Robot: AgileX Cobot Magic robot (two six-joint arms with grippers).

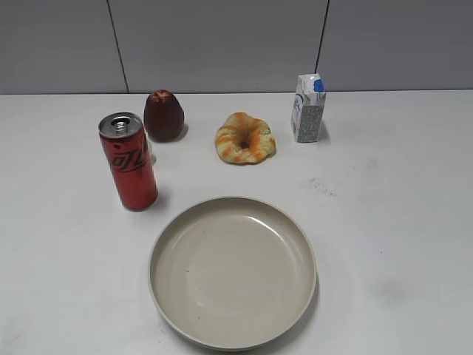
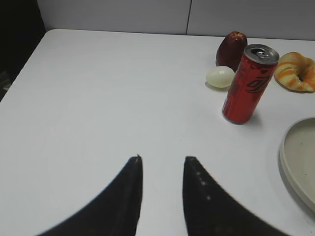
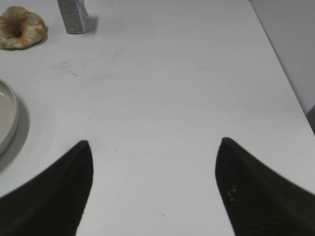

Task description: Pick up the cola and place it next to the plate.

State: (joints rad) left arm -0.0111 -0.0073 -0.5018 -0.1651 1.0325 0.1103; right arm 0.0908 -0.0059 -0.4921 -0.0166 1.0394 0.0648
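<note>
The cola (image 1: pixel 130 162) is a tall slim red can with a silver top, standing upright on the white table left of and behind the plate (image 1: pixel 232 271), a large round beige plate at the front middle. The can also shows in the left wrist view (image 2: pixel 248 84), far ahead and right of my left gripper (image 2: pixel 162 158), which is open and empty over bare table. The plate's rim shows there too (image 2: pixel 295 162). My right gripper (image 3: pixel 155 143) is wide open and empty, right of the plate's edge (image 3: pixel 9 120). Neither gripper shows in the exterior view.
A dark red apple (image 1: pixel 163 115) stands behind the can, with a small white egg (image 2: pixel 220 76) beside it. A croissant-like bread (image 1: pixel 245 138) and a white-and-blue carton (image 1: pixel 308 108) stand at the back. The table's left edge (image 2: pixel 22 64) and right edge (image 3: pixel 285 78) are near.
</note>
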